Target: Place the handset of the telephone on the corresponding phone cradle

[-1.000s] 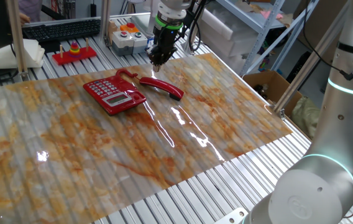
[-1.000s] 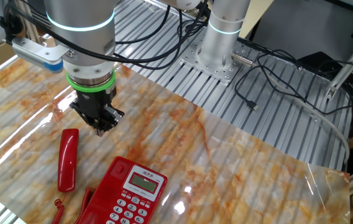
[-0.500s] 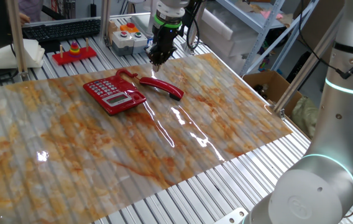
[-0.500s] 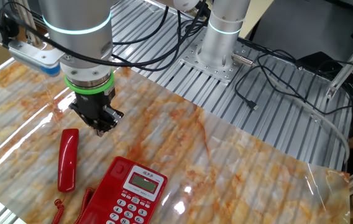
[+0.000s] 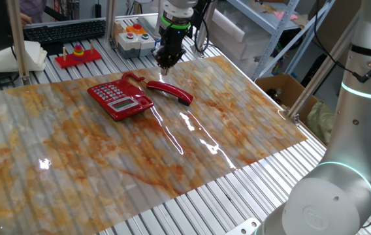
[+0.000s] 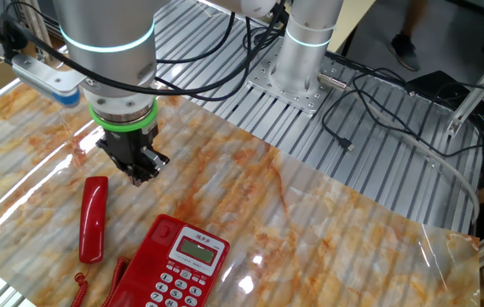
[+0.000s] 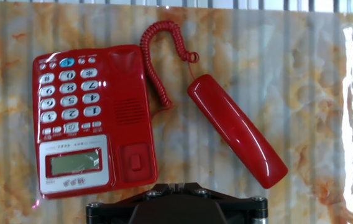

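Note:
The red handset (image 7: pixel 235 129) lies on the marbled sheet, slanted, off the telephone (image 7: pixel 92 118) and to its right; a coiled red cord (image 7: pixel 161 59) joins them. The empty phone cradle (image 7: pixel 130 115) runs along the keypad's right edge. In one fixed view the handset (image 5: pixel 170 91) rests beside the telephone (image 5: pixel 120 98); in the other, the handset (image 6: pixel 94 218) lies left of the telephone (image 6: pixel 178 266). My gripper (image 5: pixel 165 64) hangs above the sheet behind the handset, shut and empty; it also shows as the gripper (image 6: pixel 141 177) and the gripper (image 7: pixel 176 186).
A red tray with coloured rings (image 5: pixel 79 53), a button box (image 5: pixel 135 37) and a keyboard (image 5: pixel 64 29) stand beyond the sheet's far edge. A cardboard box (image 5: pixel 282 88) sits off the table at the right. The arm's base (image 6: pixel 303 51) and cables (image 6: pixel 378 94) lie behind.
The gripper has not moved; it stays shut. The handset and telephone have not moved.

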